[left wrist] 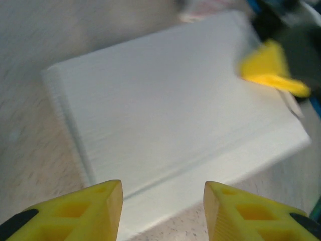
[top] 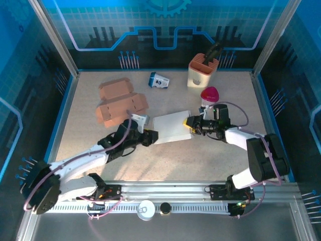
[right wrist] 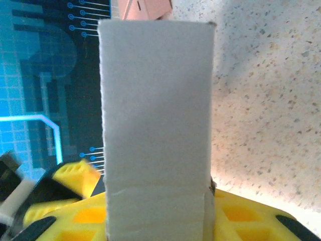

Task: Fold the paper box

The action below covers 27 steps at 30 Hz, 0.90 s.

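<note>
white paper box [top: 172,126] is held up above the table, flat-ish, btwn both arms. imo we're at a late step, the box is already folded up. left gripper [left wrist: 163,193] is spread at the near edge w/ nothing pinched. right gripper [top: 191,124] has the far edge btwn its fingers. next move prob needs the left to bite its edge and a firm hold on the right. writing: box is blank, small blue carton [top: 159,80] at the back has print too tiny to read.
</note>
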Tool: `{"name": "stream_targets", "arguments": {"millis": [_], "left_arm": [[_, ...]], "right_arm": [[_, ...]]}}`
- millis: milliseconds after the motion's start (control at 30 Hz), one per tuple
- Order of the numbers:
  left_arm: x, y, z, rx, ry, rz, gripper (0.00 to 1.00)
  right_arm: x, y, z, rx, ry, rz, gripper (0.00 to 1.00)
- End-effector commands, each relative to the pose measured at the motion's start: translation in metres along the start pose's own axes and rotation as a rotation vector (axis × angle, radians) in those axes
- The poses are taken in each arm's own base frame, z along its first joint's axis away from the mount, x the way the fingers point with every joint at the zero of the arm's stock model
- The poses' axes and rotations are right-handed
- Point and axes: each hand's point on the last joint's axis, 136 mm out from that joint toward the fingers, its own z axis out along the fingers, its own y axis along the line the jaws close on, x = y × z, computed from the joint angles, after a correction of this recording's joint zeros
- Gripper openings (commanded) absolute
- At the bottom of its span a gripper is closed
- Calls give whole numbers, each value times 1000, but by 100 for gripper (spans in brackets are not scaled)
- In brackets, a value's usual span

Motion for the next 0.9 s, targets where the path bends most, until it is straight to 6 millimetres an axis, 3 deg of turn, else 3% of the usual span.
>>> {"name": "stream_targets", "arguments": {"millis": [0,100,300,500,867], "left_arm": [[21,-6,-11,-93,100,461,49],[21,-22,-12,-163,82,731,51],[14,-29,3,-336,41,1028,56],[15,-30,23,-374,43,1099,57],[10,-28,42,-432,36,1181,56]], "right_arm": [[5,7,-12,21,43,124,36],[8,13,-18,26,67,177,34],[15,19,-27,47,79,261,32],[21,21,-31,53,102,321,31],[32,16,-32,58,151,408,31]]}}
